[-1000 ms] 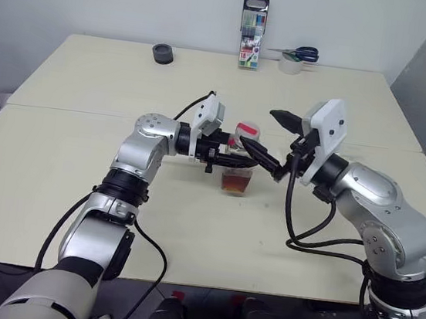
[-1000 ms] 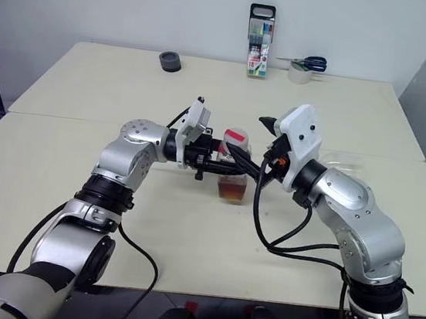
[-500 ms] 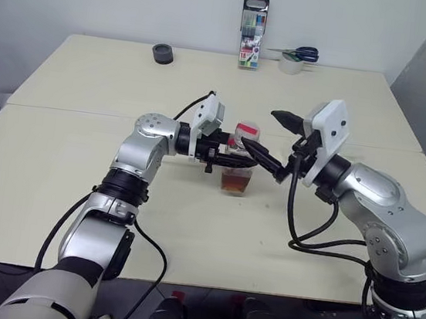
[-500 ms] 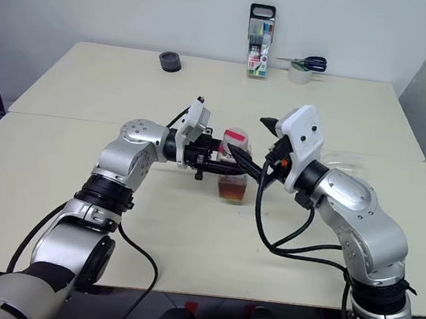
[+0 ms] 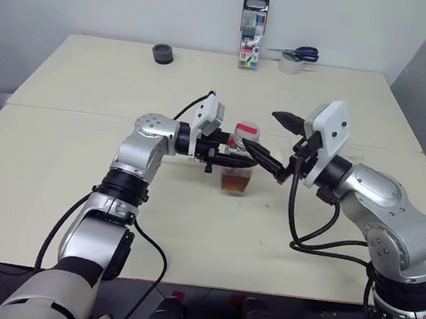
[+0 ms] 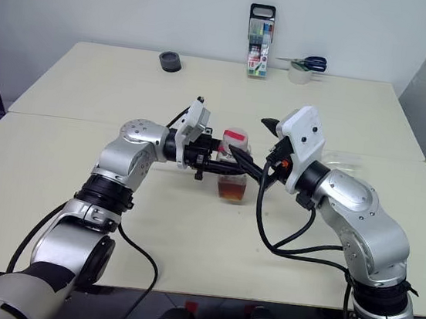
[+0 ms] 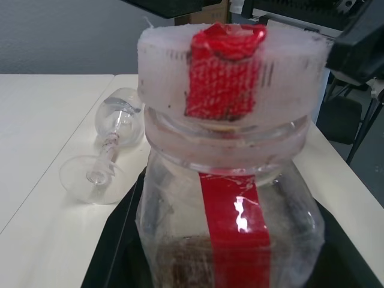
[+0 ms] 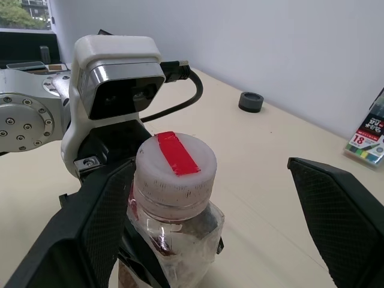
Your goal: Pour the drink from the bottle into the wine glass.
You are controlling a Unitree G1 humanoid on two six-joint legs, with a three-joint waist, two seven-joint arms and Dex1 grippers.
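While my left gripper (image 5: 225,155) is clamped tight on the bottle (image 5: 238,163) mid-table with the cap (image 8: 176,161) on, my right gripper (image 8: 198,198) has its fingers spread wide around that cap, gripping nothing. If they close off-centre the bottle could twist in my left grip and slosh the drink (image 5: 235,180), and the wine glass (image 7: 108,144) lying on its side to the right could roll. Only my right arm has moved slightly since a second ago.
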